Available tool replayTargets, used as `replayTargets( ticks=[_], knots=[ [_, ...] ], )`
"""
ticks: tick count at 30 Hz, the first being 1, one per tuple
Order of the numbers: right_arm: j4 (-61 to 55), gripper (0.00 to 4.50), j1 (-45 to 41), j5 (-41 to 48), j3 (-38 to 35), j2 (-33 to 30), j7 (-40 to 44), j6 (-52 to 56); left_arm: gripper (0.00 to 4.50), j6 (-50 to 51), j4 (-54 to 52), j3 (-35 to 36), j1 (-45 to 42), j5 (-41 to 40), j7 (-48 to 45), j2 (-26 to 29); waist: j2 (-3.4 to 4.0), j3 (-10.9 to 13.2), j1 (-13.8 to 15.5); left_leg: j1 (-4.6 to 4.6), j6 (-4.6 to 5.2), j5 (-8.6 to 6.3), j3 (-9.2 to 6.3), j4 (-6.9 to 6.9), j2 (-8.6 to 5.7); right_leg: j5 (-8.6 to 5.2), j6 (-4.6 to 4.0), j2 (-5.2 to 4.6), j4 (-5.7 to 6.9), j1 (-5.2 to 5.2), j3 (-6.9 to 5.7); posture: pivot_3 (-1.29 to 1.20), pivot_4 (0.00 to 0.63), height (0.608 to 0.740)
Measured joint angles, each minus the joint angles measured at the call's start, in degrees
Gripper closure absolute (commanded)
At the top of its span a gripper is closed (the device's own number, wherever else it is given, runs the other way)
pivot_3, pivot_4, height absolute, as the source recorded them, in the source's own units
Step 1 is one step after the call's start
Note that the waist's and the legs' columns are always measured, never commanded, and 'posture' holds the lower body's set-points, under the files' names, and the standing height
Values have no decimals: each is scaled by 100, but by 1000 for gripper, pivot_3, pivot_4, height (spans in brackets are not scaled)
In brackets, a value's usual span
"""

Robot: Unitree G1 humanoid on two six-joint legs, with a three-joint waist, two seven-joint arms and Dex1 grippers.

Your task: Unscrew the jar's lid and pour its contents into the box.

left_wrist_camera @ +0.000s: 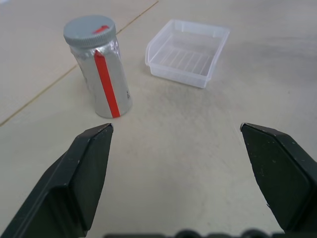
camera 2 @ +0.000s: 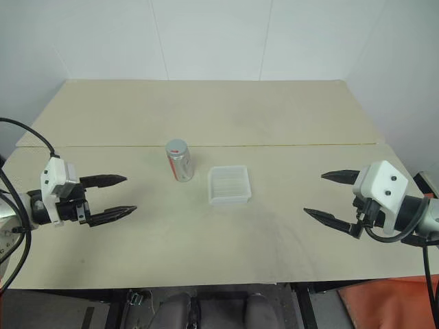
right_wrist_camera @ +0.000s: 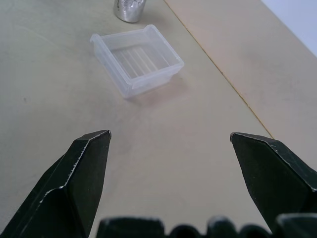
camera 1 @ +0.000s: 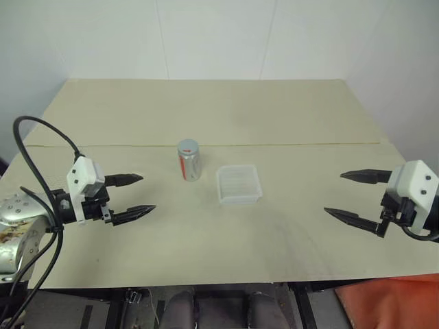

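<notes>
You are looking down on a pale table [camera 1: 206, 253] with both arms held out over its near half and nothing in either grip. The jar [camera 1: 188, 161] stands upright near the middle of the table, just on the near side of the thin seam line [camera 1: 288, 144] that crosses the tabletop. Its grey lid [camera 1: 188, 147] is on, and the left wrist view shows a small red mark on the lid's top and a red stripe running down the silvery side. The contents cannot be seen through the jar's wall.

Taking the jar as the centre of the clock, the box [camera 1: 239, 184] lies at about four o'clock from it, close by but not touching. It is a shallow clear tray with ribs across its floor, and nothing is visible inside it.

Your left gripper [camera 1: 137, 195] sits at about eight o'clock from the jar, well apart from it, with its black fingers [camera 1: 134, 213] pointing toward the middle of the table. Its jaws are spread wide and hold nothing. In the left wrist view the jar and the box both lie ahead of the spread fingers.

Your right gripper [camera 1: 346, 194] sits at about three o'clock from the box, well apart, pointing inward. Its jaws are likewise wide apart and empty. In its wrist view the box lies ahead, with the jar's base beyond it.
</notes>
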Motion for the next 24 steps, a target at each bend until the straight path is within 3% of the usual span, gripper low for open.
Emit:
replayTargets(
  ticks=[11,19,24],
  knots=[
    [27,0,-151,-42,188,6,-23,-36,49,-59,2,-60,38,105,54,-32,0,0,2,0,0,0,0,0,0,0,0,0,0,0,0,0,150,740],
    [-97,0,-206,-210,633,240,-323,-36,49,-799,464,-265,1,499,498,-751,0,0,3,-2,0,0,0,0,-1,0,0,0,1,-2,0,0,150,740],
    [-281,0,-600,-260,1115,647,-900,90,49,-1605,938,-502,1,964,1028,-1579,2,-2,0,2,0,0,-1,2,-3,2,-1,-2,4,2,1,0,150,740]
  ],
)
